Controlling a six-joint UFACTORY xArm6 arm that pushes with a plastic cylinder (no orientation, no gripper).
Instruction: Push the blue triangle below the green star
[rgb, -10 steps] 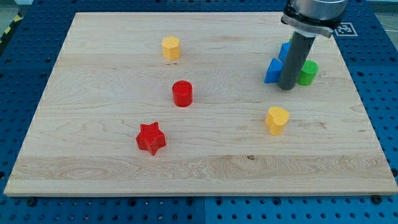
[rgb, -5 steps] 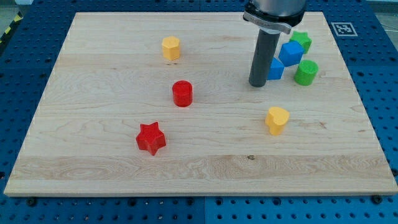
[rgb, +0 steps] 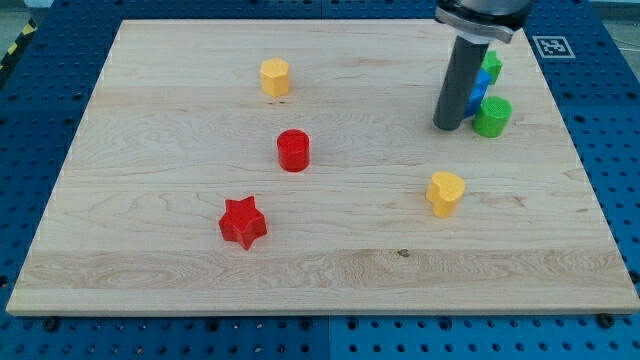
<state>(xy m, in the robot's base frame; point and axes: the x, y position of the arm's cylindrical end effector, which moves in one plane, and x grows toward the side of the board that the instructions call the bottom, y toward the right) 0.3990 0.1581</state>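
Observation:
My tip (rgb: 449, 127) rests on the board at the view's upper right, just left of a tight cluster of blocks. The rod hides most of the blue triangle; only a blue sliver (rgb: 473, 106) shows at the rod's right edge. Another blue block (rgb: 482, 84) shows partly just above it. The green star (rgb: 491, 64) is half visible at the cluster's top, behind the rod. A green cylinder (rgb: 492, 117) stands at the cluster's bottom right, close to my tip.
A yellow hexagonal block (rgb: 275, 76) stands at upper centre-left, a red cylinder (rgb: 293, 150) in the middle, a red star (rgb: 243, 222) at lower left, and a yellow heart (rgb: 446, 192) below my tip. The wooden board's right edge (rgb: 585, 170) lies near the cluster.
My tip first moved left past the blue triangle, then back right against it. The blue triangle has gone right, behind the rod, closer to the green cylinder.

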